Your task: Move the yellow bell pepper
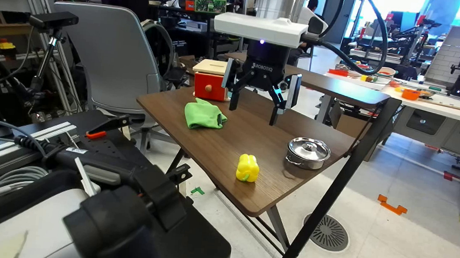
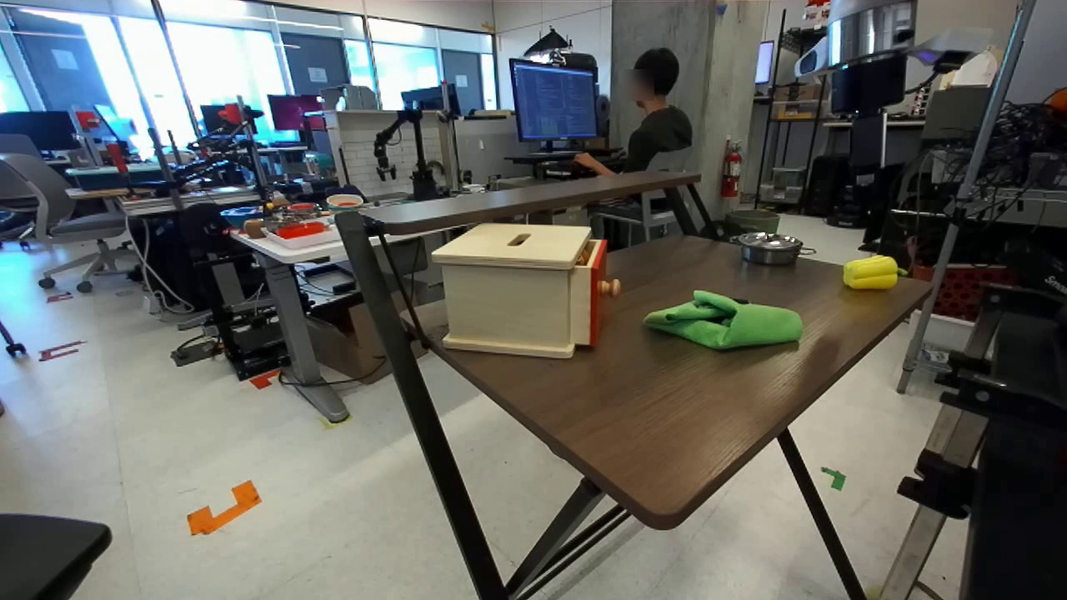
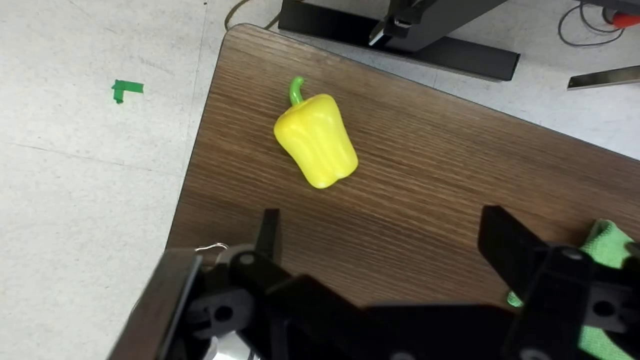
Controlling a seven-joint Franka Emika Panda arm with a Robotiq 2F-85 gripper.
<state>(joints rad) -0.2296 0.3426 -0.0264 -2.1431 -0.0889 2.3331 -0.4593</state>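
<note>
A glossy yellow bell pepper (image 3: 318, 144), grooved lengthwise, lobed at one end and topped by a curved green stem (image 3: 295, 92) at the other, is seen on its side on the wood-grain tabletop (image 3: 425, 165). In an exterior view, it is placed at the near end, left of the lidded metal pot (image 1: 308, 153); the gripper (image 1: 254, 111) is held above the tabletop, jaws spread wide.
</note>
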